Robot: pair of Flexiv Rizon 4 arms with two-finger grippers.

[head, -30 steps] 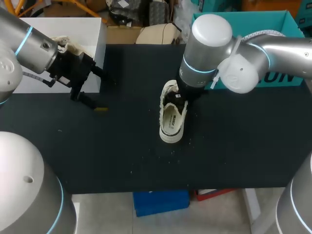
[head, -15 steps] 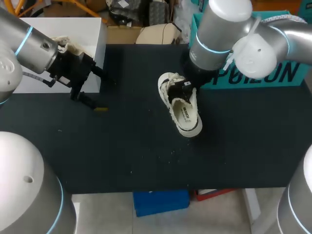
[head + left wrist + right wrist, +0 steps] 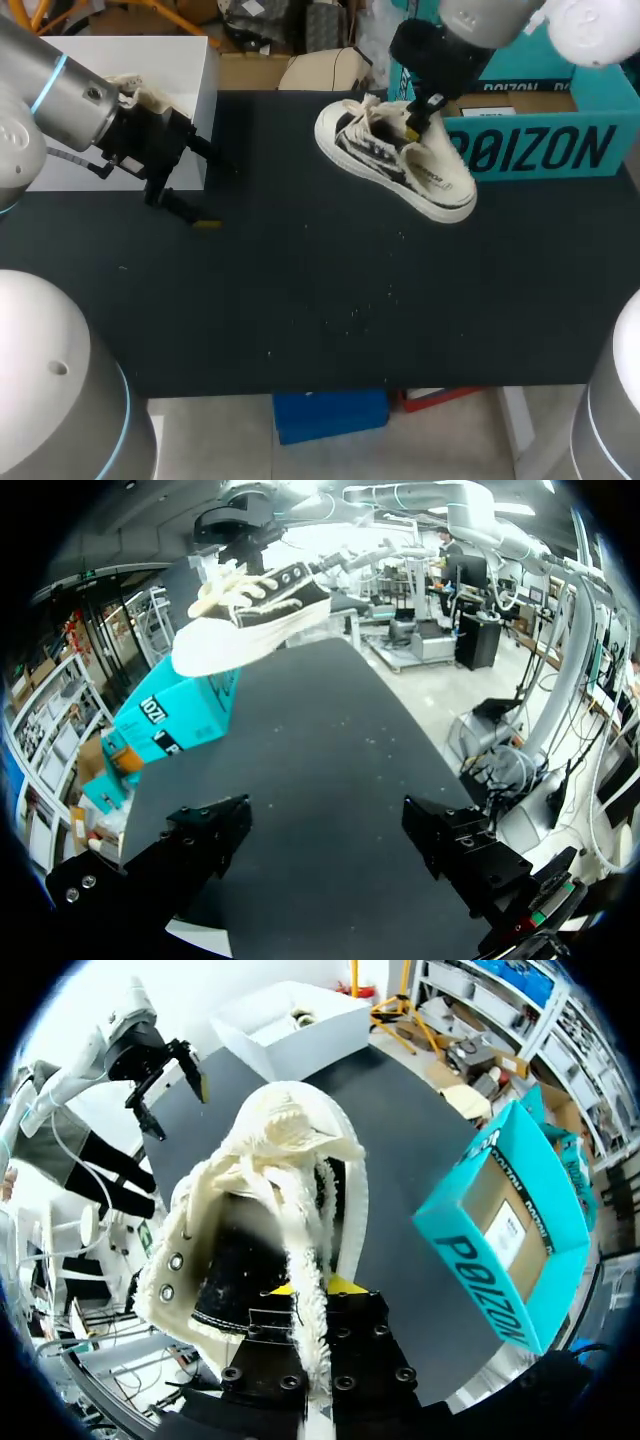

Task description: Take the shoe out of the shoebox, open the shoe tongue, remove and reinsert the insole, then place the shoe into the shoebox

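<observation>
Between near-closed right fingers (image 3: 345,1285), shoe (image 3: 395,160)

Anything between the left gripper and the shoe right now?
Nothing. Only bare black table lies between the open left gripper and the shoe. The head view shows this stretch plainly.

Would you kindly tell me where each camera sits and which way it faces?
Head view: above and behind, looking down on the table; left arm and right arm enter from the sides.
Left wrist view: on the left arm, looking across the table past its own open fingers.
Right wrist view: on the right arm, looking down past the shoe its fingers grip.
All three share the shoe and the teal shoebox.
</observation>
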